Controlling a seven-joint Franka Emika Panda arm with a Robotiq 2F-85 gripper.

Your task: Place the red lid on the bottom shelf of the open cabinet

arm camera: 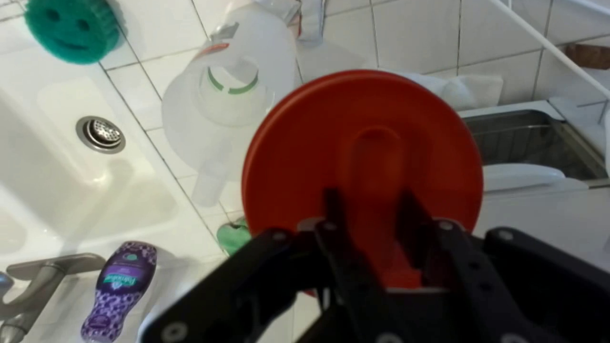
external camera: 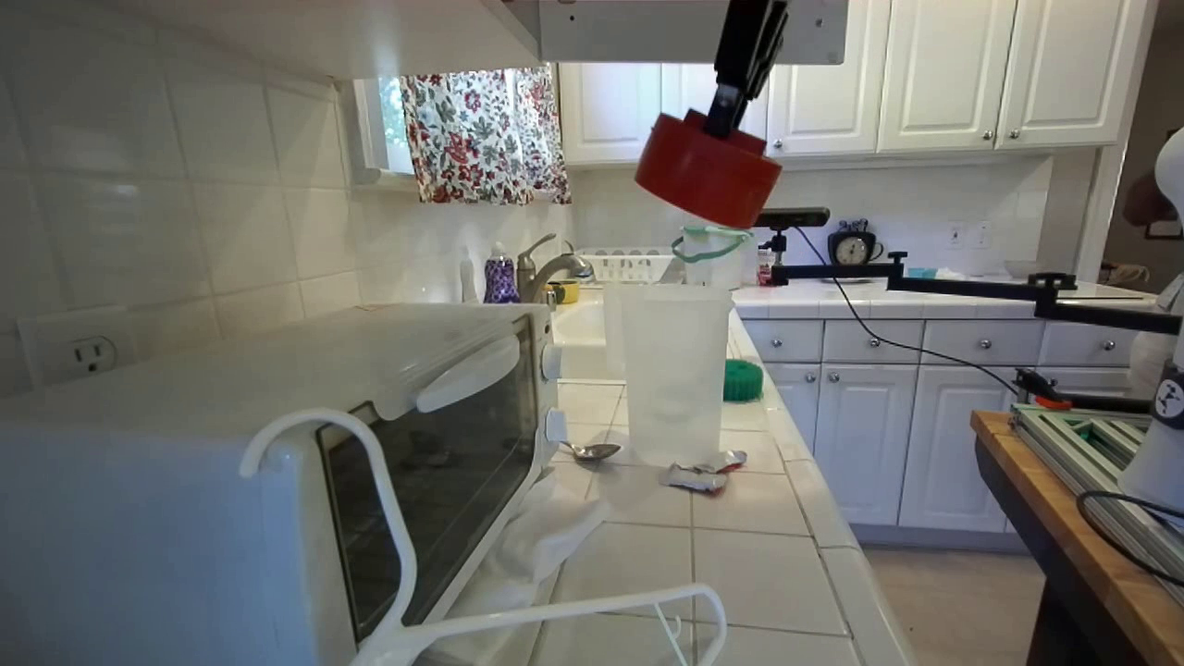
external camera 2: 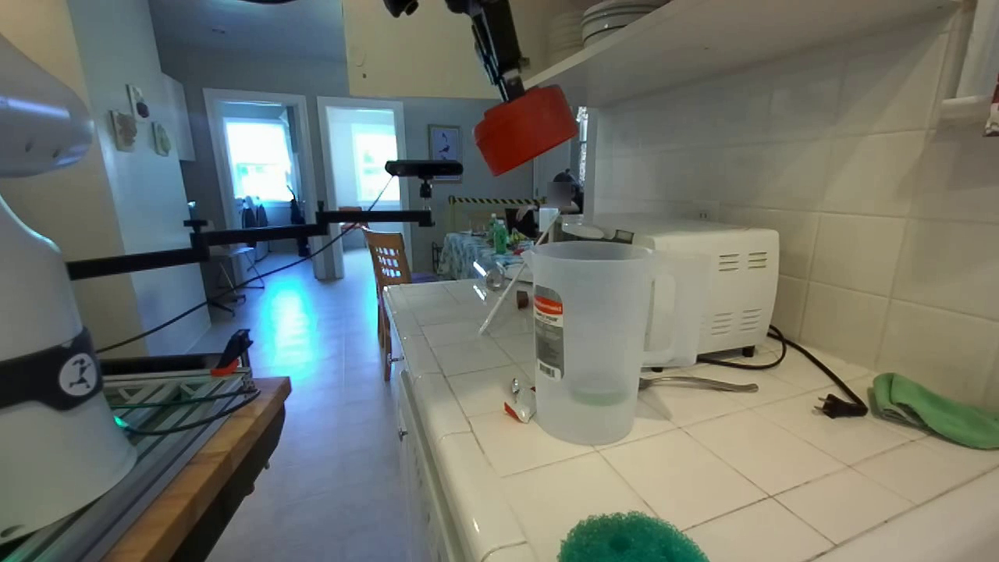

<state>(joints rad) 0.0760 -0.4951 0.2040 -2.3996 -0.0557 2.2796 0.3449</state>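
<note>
Closest to our lens in an exterior view was a white plastic hanger (external camera: 398,638), its frame reaching out over the tiles. Beyond it ran the white tiled countertop (external camera 2: 702,468), the broadest thing before us, and above that we saw the open cabinet (external camera: 370,32), whose bottom shelf (external camera 2: 765,47) showed us a pale underside, with stacked plates (external camera 2: 613,22) upon it. Next in size came the white toaster oven (external camera: 231,527) on the counter, and then the translucent pitcher (external camera 2: 589,343), which stood upright with its rim uncovered.

Pointing down over the counter, the Robotiq gripper (arm camera: 371,202) was clamped on the red lid (external camera: 708,176), its fingers to either side of the raised centre. We found the lid in mid-air, tilted, touching nothing else that we could see. In both exterior views it appeared lower than the shelf; how far out from the front edge it hung, we could not tell.

We judged the step in hand to be the carry to the shelf, with the placing not yet done. What we needed next, as we read it, was height: the lower rim had to clear the shelf's front edge before any move inward, and the tilt wanted levelling. Only then could we ease the lid in, clear of the plates, and let the fingers part.

Smallest, and no part of our job, were a green smiley-face scrubber (arm camera: 72,29) and a spoon (external camera: 594,451).
</note>
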